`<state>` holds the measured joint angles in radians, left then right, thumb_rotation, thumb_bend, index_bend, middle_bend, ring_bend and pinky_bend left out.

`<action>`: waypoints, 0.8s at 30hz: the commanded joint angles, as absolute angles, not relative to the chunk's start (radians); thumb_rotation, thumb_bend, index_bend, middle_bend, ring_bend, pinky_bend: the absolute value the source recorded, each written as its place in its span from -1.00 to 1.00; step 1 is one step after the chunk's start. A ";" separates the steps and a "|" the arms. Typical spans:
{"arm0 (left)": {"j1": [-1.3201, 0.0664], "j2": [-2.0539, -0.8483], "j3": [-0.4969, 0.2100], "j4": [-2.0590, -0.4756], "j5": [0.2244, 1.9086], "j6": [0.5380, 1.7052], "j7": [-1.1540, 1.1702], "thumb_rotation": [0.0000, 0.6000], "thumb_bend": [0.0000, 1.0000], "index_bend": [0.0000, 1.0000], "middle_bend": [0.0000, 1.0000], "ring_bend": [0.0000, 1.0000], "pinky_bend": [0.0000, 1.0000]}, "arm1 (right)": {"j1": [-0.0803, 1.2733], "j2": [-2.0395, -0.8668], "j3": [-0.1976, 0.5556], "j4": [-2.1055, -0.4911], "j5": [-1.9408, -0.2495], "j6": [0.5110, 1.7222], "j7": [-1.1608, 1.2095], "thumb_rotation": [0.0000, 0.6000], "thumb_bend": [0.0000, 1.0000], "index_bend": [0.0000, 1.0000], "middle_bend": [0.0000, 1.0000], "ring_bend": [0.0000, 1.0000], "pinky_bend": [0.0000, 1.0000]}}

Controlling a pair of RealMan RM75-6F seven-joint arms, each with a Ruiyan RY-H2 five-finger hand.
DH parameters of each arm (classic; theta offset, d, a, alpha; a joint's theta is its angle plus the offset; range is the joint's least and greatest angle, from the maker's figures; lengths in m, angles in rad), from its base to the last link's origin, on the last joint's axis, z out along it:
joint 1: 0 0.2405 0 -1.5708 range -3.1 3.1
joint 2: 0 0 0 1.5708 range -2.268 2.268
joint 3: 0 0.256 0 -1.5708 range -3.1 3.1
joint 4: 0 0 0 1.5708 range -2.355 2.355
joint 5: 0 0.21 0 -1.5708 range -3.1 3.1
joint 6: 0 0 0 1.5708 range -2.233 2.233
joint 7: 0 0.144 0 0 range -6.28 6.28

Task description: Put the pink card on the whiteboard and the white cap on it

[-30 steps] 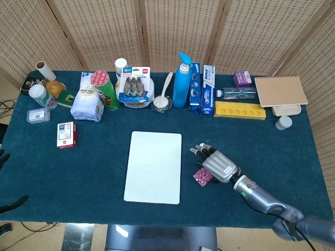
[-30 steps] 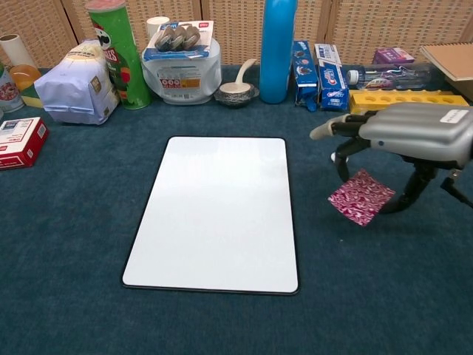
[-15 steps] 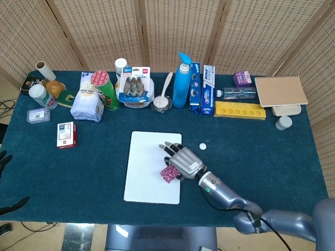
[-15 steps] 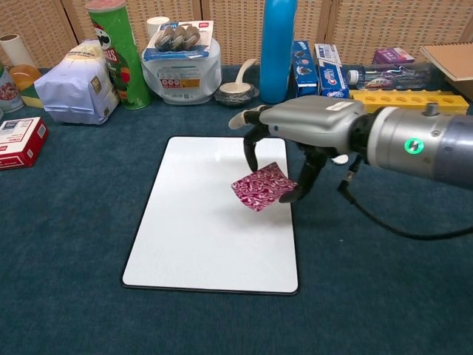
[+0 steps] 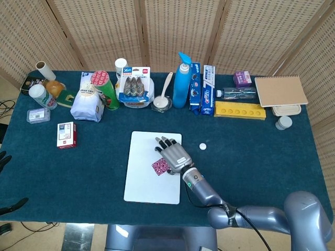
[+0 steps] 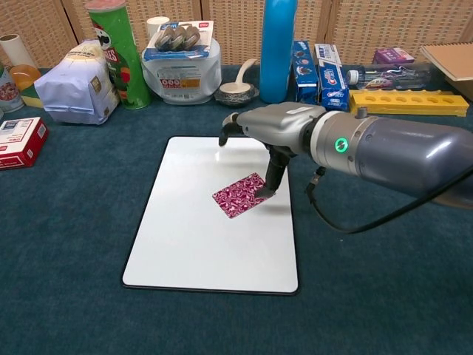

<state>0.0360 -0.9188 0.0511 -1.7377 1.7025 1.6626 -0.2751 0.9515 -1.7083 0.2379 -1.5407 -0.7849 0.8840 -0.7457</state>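
Note:
The pink patterned card lies flat on the middle right of the whiteboard. My right hand has let go of it, the thumb tip still near its right corner, while the other fingers spread above the board. The small white cap sits on the blue cloth just right of the whiteboard; the chest view hides it behind my arm. Only dark fingertips of my left hand show at the left edge of the head view, apart and holding nothing.
Along the back stand a chips can, a white bag, a blue bottle, toothpaste boxes, a yellow tray and a notebook. A red box lies left of the whiteboard.
My right hand carried the pink card leftward from the cloth onto the whiteboard and laid it on the surface. The white cap came into sight where the hand had been.

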 commanded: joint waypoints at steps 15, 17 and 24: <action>0.039 -0.929 0.056 -1.745 1.712 1.667 -0.241 1.00 -0.84 -1.00 -1.00 -1.00 -0.88 | 0.832 -1.487 0.207 -1.492 -0.826 0.885 -0.472 1.00 -0.53 -0.36 -0.90 -0.95 -0.74; 0.039 -0.932 0.056 -1.749 1.713 1.664 -0.227 1.00 -0.84 -1.00 -1.00 -1.00 -0.88 | 0.818 -1.487 0.204 -1.453 -0.851 0.866 -0.413 1.00 -0.53 -0.32 -0.89 -0.95 -0.74; 0.030 -0.939 0.056 -1.769 1.701 1.635 -0.185 1.00 -0.84 -1.00 -1.00 -1.00 -0.88 | 0.809 -1.540 0.204 -1.338 -0.887 0.827 -0.306 1.00 -0.52 -0.29 -0.88 -0.94 -0.73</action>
<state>0.0318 -0.9378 0.0554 -1.7664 1.7022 1.6391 -0.1883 0.8149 -1.5205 0.2059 -1.3678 -0.8729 0.8423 -0.3304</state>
